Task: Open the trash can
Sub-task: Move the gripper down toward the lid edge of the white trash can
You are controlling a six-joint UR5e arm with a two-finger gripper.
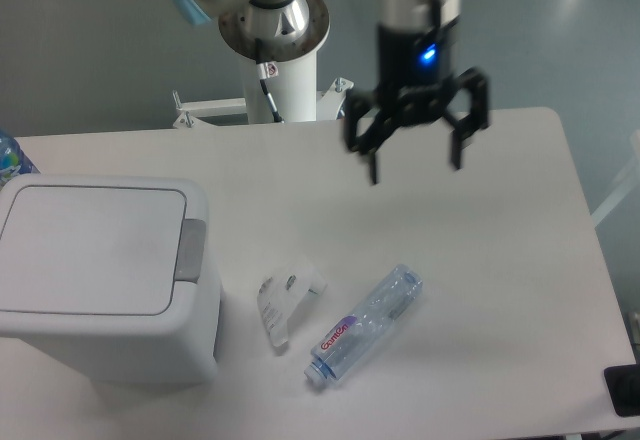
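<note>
The trash can [100, 270] is a large boxy white bin at the left of the table, with its flat lid shut and a grey push-button tab [191, 250] on its right rim. My gripper [415, 172] hangs open and empty above the table's far middle, well to the right of the bin and higher up. Its two black fingers [373, 165] point down with a wide gap between them.
A clear plastic bottle [365, 325] lies on its side in front of the gripper. A crumpled clear wrapper [285, 300] lies between the bottle and the bin. The robot's white base [280, 80] stands at the back. A dark object [624, 390] sits at the right front edge.
</note>
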